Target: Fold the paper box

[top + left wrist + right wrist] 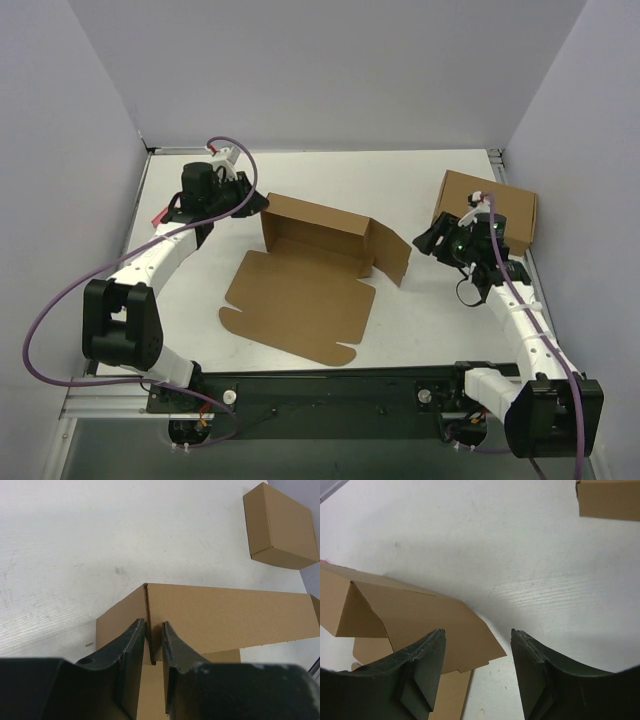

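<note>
The paper box [318, 262] lies mid-table, half formed: its back and side walls stand up, and a wide flat panel lies toward me. My left gripper [262, 201] is at the box's back left corner. In the left wrist view the gripper [154, 630] is closed on the upright edge of the box's wall [225, 615]. My right gripper [427, 243] is open and empty, just right of the box's loose right end flap [394, 256]. In the right wrist view the gripper [477, 636] hovers over the table, with that flap [440, 625] beside its left finger.
A second, fully formed brown box [487, 208] stands at the back right, behind my right arm; it also shows in the left wrist view [280, 525] and the right wrist view [609, 499]. A small pink-red thing [158, 215] lies by the left wall. Grey walls enclose the table.
</note>
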### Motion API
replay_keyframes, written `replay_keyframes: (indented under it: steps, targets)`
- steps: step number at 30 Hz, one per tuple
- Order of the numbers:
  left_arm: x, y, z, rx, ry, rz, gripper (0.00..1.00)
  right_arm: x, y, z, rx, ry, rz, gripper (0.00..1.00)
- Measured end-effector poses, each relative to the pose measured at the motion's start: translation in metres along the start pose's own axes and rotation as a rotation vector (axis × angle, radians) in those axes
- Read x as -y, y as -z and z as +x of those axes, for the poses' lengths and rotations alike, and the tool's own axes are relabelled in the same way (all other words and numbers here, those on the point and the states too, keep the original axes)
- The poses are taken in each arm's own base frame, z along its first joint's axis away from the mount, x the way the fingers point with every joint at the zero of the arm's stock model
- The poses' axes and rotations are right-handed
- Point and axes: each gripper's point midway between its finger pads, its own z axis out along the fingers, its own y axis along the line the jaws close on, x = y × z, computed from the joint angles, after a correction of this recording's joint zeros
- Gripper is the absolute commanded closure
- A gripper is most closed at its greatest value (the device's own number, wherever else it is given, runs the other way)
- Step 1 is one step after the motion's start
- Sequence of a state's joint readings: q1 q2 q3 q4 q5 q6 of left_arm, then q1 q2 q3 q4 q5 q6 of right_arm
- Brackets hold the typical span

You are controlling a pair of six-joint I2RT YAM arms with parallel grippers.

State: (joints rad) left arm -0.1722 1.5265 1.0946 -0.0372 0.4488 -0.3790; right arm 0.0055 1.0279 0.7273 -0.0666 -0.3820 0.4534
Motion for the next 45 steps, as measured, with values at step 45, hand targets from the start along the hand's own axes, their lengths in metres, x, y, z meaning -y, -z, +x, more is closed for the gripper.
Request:
replay_keyframes:
  steps: [45]
  targets:
    - [0.003,-0.006,-0.002,0.000,-0.039,0.004,0.72,-0.099,-0.072,0.082,-0.030,0.626,-0.482,0.34]
